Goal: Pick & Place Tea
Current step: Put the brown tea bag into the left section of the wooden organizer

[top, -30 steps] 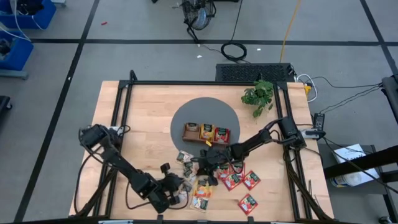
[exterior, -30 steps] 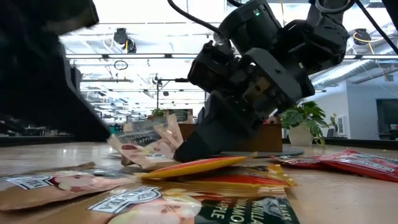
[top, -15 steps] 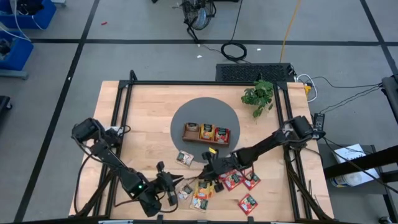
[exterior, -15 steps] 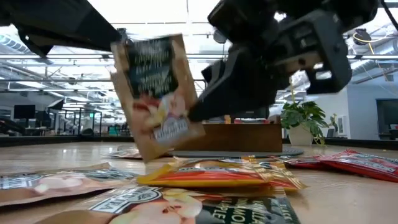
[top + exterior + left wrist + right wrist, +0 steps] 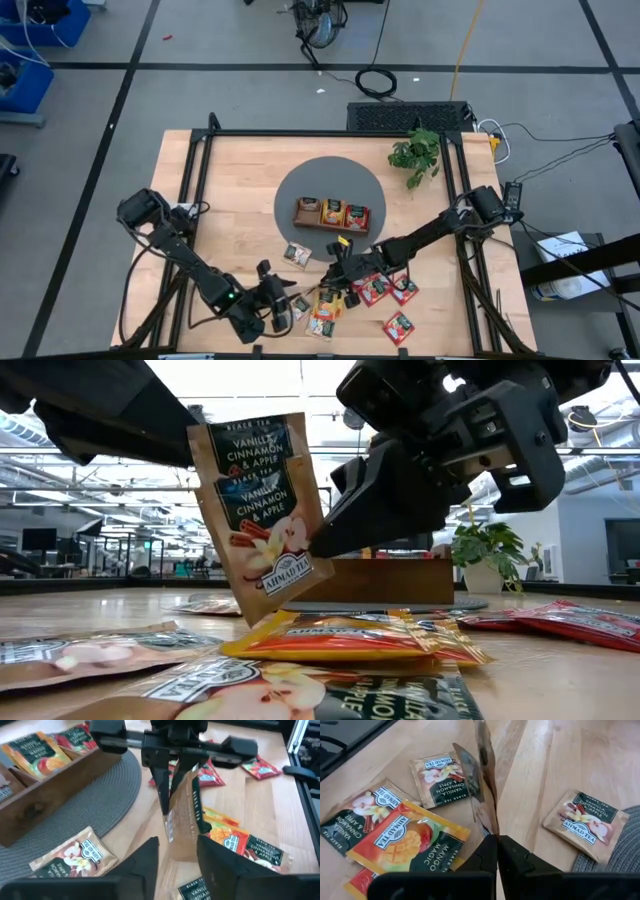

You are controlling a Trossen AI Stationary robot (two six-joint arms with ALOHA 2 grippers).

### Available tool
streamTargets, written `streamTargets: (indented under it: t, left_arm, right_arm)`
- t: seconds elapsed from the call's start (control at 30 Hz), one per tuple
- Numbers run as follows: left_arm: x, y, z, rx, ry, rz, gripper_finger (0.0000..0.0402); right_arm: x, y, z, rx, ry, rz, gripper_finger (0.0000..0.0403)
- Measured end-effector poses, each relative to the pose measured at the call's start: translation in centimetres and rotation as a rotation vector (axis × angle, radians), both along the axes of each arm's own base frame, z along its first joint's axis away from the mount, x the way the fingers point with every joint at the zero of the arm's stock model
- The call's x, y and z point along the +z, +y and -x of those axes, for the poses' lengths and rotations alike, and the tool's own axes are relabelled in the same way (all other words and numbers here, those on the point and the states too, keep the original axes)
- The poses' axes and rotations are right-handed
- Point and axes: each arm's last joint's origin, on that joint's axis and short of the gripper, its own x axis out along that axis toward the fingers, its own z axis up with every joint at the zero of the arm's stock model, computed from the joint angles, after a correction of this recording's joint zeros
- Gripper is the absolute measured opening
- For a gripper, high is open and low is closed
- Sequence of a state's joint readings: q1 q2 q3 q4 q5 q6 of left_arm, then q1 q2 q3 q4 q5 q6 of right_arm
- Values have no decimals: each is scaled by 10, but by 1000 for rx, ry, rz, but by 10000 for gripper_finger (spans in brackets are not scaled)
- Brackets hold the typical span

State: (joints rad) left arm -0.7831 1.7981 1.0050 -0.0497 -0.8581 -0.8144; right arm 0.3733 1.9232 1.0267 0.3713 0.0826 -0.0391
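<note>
- Packets of tea lie scattered on the near half of the wooden table (image 5: 230, 190), most of them in front of the grey round mat (image 5: 330, 195) that carries the wooden tray (image 5: 331, 214).
- We see the right gripper (image 5: 497, 851) pinched tight on the edge of two overlapping vanilla, cinnamon and apple packets (image 5: 262, 510), which hang upright and slightly tilted, their lower corners close over the pile.
- Its fingers (image 5: 375, 500) grip those packets from the side in the low view.
- We see the left gripper (image 5: 177, 851) just beside the same packets, its two fingers apart on either side of the lower edge; whether they touch it we cannot tell.
- An orange mango packet (image 5: 405, 837) lies flat below the held ones, touching another vanilla packet (image 5: 357, 815).
- A further vanilla packet (image 5: 585, 822) rests against the mat's edge.
- Red packets (image 5: 385, 290) lie towards the right arm's side.
- The tray holds a few packets in its compartments.
- A green plant (image 5: 415, 155) stands at the far right.
</note>
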Motion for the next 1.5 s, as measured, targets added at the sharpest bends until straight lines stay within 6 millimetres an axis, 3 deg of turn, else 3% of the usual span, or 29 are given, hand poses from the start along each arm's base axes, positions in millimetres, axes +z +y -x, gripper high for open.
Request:
streamTargets:
  t: [0.37,0.77,1.27,1.5]
  left_arm:
    - [-2,0,-2,-62,54,46,215]
    - [-4,15,-9,-23,93,-44,194]
    - [-7,18,-8,-48,147,-69,214]
    - [-7,31,-18,-24,157,-100,214]
  right_arm:
    - [-3,-3,1,-28,28,-21,0]
    - [-3,-3,2,-20,25,-22,0]
    - [-9,-2,7,-24,92,-12,0]
    - [-7,1,6,-12,72,-14,0]
